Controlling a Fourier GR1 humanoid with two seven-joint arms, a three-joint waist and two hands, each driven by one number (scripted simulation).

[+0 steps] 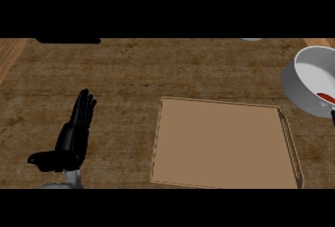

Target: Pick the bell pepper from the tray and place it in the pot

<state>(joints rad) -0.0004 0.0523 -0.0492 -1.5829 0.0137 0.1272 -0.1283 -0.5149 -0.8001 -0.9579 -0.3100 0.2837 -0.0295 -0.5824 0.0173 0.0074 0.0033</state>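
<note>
Head view: my left hand [72, 137] shows at the lower left of the frame, fingers straight and pointing toward the top of the picture, thumb out to the left, grasping nothing. It rests over the brown tabletop [131, 75], with its grey forearm just entering at the bottom edge. My right hand does not show anywhere in the frame. To the right of my left hand, apart from it, the flat tan tray [222, 146] lies in the lower middle and right, its raised rim visible along the right side. Beyond the tray, at the upper right edge, stands the grey pot [307, 86], partly cut off by the frame. Inside it, near the right edge, a small red patch shows: the bell pepper [325, 96].
</note>
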